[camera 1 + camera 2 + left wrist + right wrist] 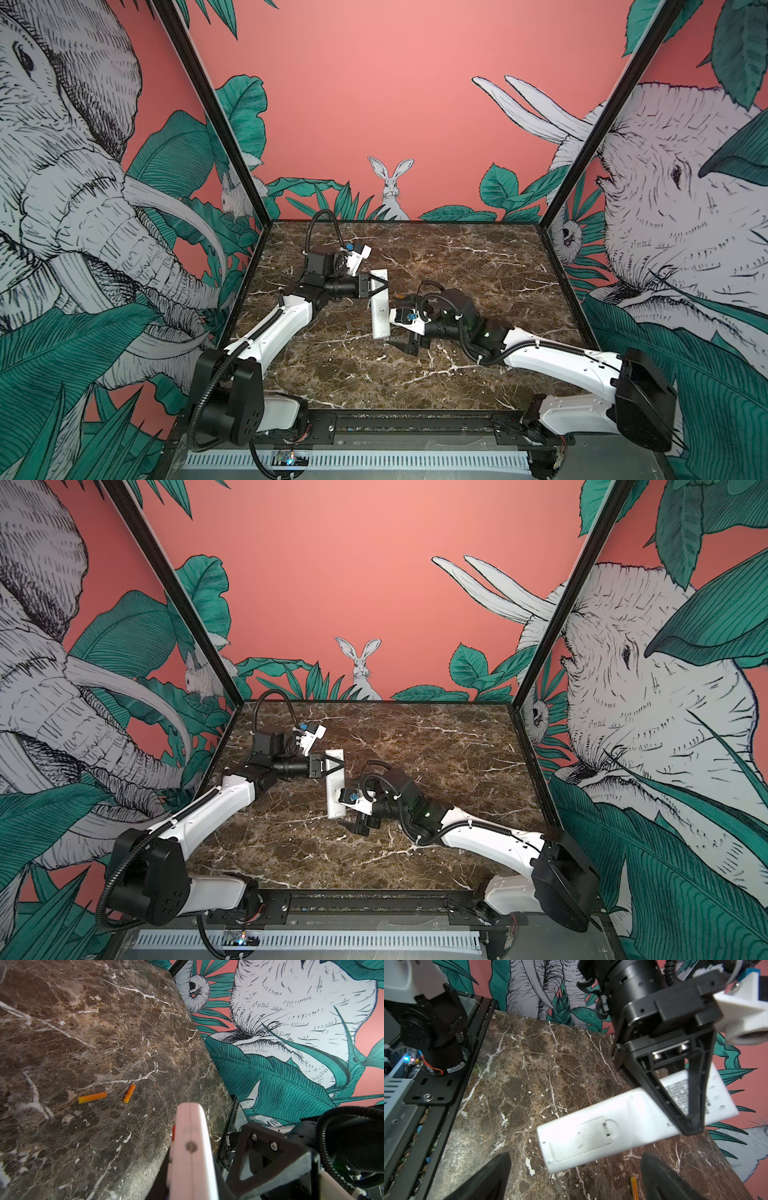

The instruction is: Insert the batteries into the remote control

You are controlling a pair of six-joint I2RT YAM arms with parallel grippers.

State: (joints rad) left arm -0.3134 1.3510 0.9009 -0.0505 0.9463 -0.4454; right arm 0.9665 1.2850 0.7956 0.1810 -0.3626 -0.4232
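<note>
We see the remote control [380, 309], long, slim and white, turned plain back up. Its battery cover [589, 1139] is shut, the latch showing. The left gripper [382, 286] pinches it across the end that carries a printed label. The batteries [92, 1097] are slim and orange. They lie flat on the marble tabletop [104, 1032], the second battery [129, 1094] near the first but apart, angled to it.

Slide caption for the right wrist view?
Left pincer clamps the remote control, back facing the camera, battery cover closed; right pincer open beside it.
</note>
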